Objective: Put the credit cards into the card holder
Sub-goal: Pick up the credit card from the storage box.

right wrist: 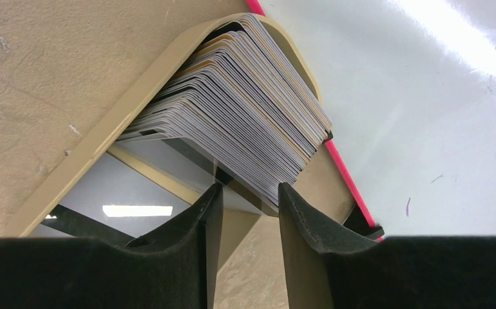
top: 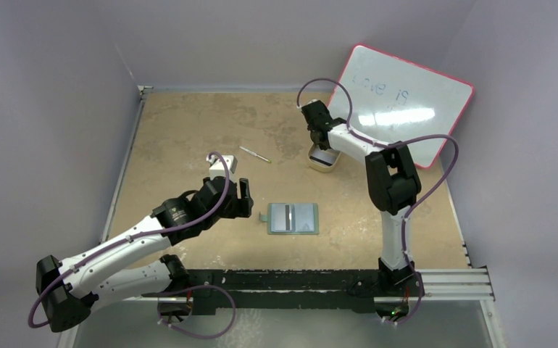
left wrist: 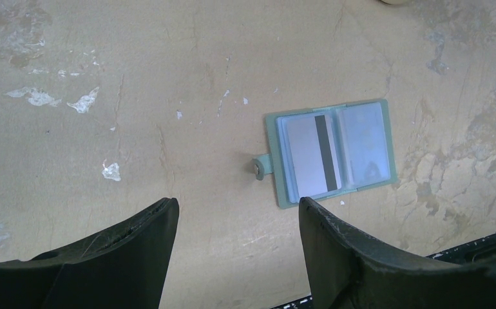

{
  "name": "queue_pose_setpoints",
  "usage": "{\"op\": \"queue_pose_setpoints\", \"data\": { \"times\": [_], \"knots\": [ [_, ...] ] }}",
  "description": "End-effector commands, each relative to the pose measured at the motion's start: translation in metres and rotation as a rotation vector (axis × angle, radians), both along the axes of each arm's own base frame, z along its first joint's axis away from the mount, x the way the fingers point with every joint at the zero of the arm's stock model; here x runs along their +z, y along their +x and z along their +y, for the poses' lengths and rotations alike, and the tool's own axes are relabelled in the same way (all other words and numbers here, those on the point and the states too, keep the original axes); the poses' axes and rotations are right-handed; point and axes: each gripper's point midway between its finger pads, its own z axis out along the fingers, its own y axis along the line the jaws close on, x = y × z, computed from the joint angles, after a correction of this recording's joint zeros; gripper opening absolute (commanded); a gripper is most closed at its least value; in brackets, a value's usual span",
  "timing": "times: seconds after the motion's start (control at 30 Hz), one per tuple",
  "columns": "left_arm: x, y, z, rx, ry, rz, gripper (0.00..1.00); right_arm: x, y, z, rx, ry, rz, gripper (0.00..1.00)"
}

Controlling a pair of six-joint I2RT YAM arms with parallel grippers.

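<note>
The left gripper [left wrist: 239, 209] hangs over the bare table [left wrist: 104, 77]. Its fingers are spread wide and hold nothing. Just beyond them the card holder [left wrist: 332, 151] lies open and flat, with free room on every side. The left wrist view shows a striped card [left wrist: 311, 154] in the holder's left half; the top view shows this only faintly. Farther back, the right gripper [right wrist: 248, 193] has a narrow, empty gap, its tips just below the stack of cards [right wrist: 245, 109], which leans in the beige tray [right wrist: 104, 138] beside the whiteboard [right wrist: 426, 96].
</note>
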Motion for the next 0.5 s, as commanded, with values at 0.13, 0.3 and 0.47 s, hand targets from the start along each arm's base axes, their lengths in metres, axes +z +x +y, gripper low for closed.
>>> {"op": "queue_pose_setpoints", "data": {
  "times": [0.13, 0.3, 0.47],
  "knots": [
    [0.017, 0.007, -0.001, 0.009, -0.022, -0.047, 0.68, 0.054, 0.023, -0.009, -0.048, 0.004, -0.156, 0.31],
    [0.016, 0.007, -0.002, 0.007, -0.023, -0.045, 0.68, 0.053, 0.018, -0.008, -0.054, 0.024, -0.137, 0.18],
    [0.016, 0.006, -0.002, 0.008, -0.026, -0.044, 0.68, 0.056, 0.011, -0.007, -0.051, 0.05, -0.125, 0.11]
  ]
}}
